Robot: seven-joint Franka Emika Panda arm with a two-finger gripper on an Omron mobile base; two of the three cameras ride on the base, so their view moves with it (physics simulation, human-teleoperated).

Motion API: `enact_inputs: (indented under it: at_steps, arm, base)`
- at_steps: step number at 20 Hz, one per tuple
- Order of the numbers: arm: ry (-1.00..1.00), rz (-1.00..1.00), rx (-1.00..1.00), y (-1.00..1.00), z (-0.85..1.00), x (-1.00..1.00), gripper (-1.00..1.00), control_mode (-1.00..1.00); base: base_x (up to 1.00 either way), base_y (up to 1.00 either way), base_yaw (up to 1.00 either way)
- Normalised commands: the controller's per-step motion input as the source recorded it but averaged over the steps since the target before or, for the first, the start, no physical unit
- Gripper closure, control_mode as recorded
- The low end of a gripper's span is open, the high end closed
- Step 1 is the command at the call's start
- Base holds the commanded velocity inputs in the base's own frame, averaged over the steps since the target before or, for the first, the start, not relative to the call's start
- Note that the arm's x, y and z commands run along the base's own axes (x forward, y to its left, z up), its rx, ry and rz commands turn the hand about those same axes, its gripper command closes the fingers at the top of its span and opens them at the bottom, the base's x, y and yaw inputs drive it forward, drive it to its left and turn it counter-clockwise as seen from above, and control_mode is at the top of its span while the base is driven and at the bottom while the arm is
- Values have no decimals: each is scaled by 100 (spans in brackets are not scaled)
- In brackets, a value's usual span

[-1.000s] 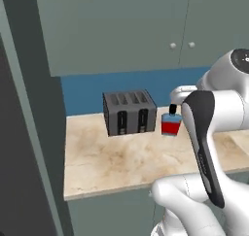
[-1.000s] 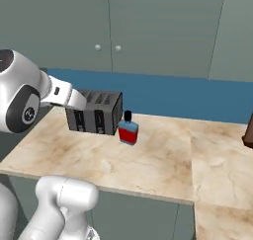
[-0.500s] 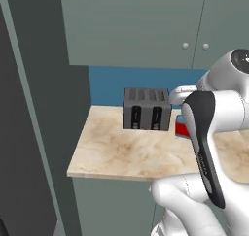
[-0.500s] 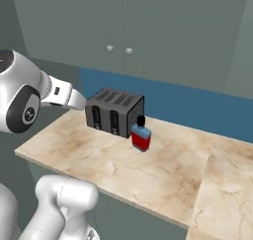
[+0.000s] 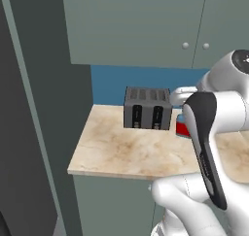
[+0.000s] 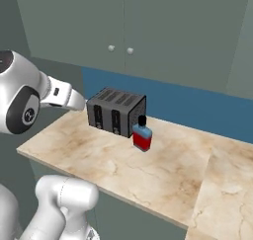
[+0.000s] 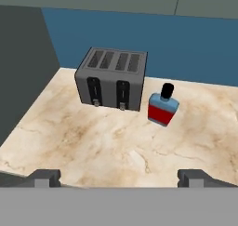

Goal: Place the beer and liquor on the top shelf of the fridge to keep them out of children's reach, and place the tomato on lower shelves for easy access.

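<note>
The gripper [image 7: 119, 176] is hanging released above the worktop [image 7: 93, 141]. The liquor [image 7: 162, 106] is standing ahead, slightly right, just beside the toaster [image 7: 113, 78]; approaching should keep clear of that.

Illumination is even and diffuse, with no identifiable source. The marble worktop [image 6: 163, 170] is bright and free of glare. Only a faint shadow lies beneath the toaster [image 7: 113, 79]. Rendering is soft and slightly blurred in all views. No edge distortion is visible.
</note>
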Motion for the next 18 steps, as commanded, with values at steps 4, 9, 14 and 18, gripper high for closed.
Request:
enact_inputs:
  at_steps: [4,9,14,18]
  arm:
    - [-8,-2,0,0,-38,-53,-100,-100]
    - [-17,-5,0,-19,-42,-67,-100,-100]
    - [-9,-1,2,-53,-43,-7,-100,-100]
    - [0,3,11,-69,-20,26,-100,-100]
  base:
    - [0,0,0]
    - [0,0,0]
    - [0,0,0]
    - [0,0,0]
